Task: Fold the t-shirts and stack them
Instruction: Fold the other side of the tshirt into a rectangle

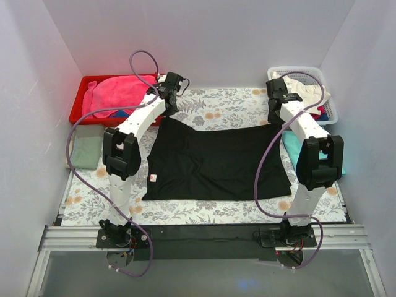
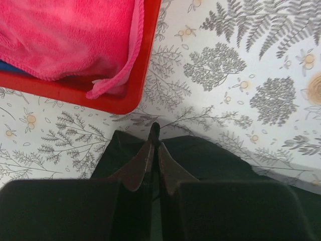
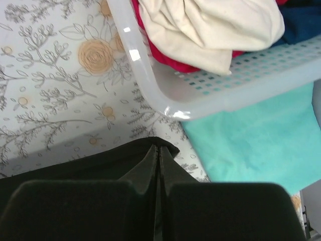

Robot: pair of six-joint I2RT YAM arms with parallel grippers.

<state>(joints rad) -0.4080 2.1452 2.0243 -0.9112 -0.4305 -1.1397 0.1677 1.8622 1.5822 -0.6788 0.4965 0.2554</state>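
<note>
**Desk:** How far along is the folding?

**Photographer:** Under way, I'd judge. The black t-shirt (image 1: pixel 216 162) is unfolded mid-table, its far edge lifted. The left gripper (image 2: pixel 155 138) and right gripper (image 3: pixel 158 150) are each clamped on a far corner. Beyond, the teal t-shirt (image 3: pixel 251 145) waits by the basket (image 3: pixel 165 100), with a folded pile at the left.

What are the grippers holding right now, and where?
Both hold the black t-shirt: the left gripper pinches its far-left corner, the right gripper its far-right corner.
</note>
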